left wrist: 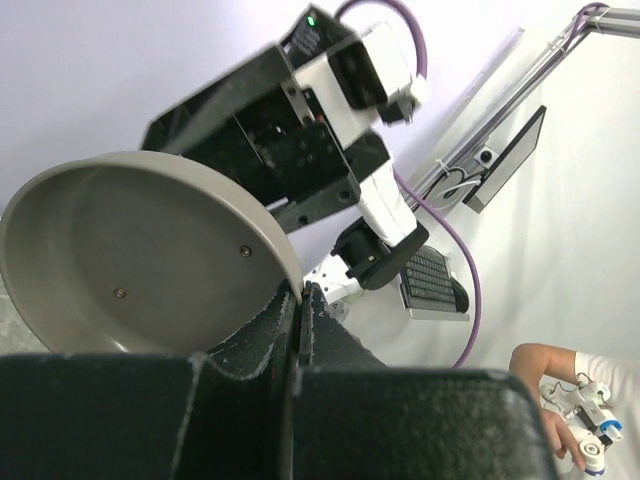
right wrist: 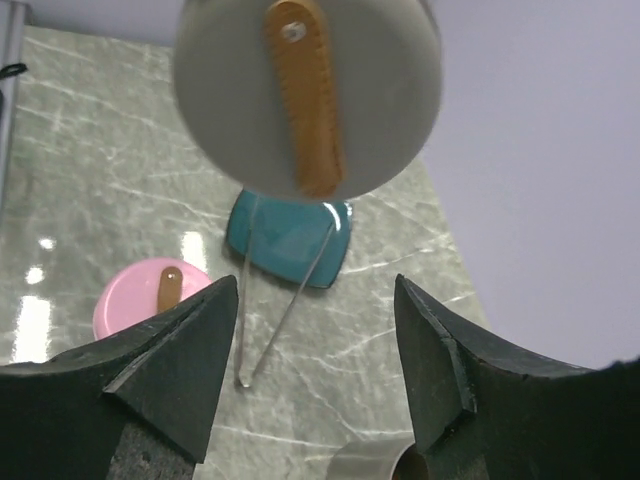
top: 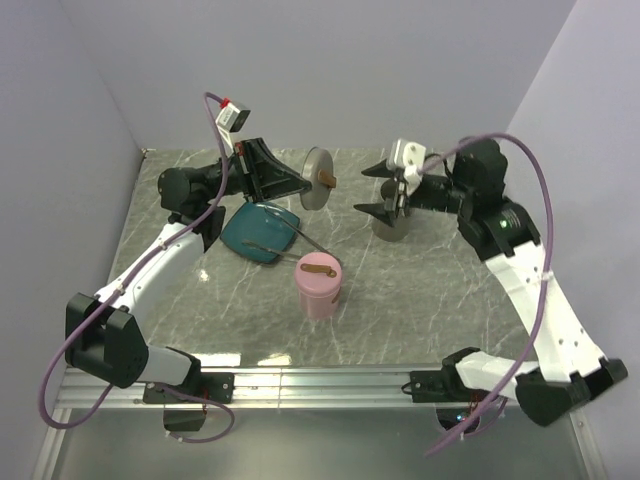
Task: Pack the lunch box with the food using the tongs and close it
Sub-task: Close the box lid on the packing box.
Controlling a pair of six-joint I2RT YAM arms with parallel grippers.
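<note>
The left hand (left wrist: 301, 302) is fully closed, its two black fingers pinching the rim of a grey round lid (top: 320, 178). It holds the lid on edge in the air above the far half of the grey marbled bench (top: 430, 300). The left wrist view shows the lid's hollow underside. Its other face, seen in the right wrist view, carries a tan leather strap (right wrist: 305, 100) fixed down its middle.

Below the lid and a little to its left, a teal square plate (top: 250, 228) lies flat on the bench, left of centre and nearer the far edge than the near one. No food can be seen on it.

The thin silver metal tongs (right wrist: 289, 305) lie flat with their two slender arms spread. The open ends rest on the plate, and the joined end lies on the bench just beside a pink round container (top: 320, 290). That container stands upright near the middle of the bench. Its pink lid is on and bears a tan strap of its own.

To the right, the right hand (top: 378, 189) stands wide open and grips nothing, its fingers well apart. It hangs high above a grey round container (top: 392, 230), which stands uncovered on the bench right of centre, toward the far edge.
</note>
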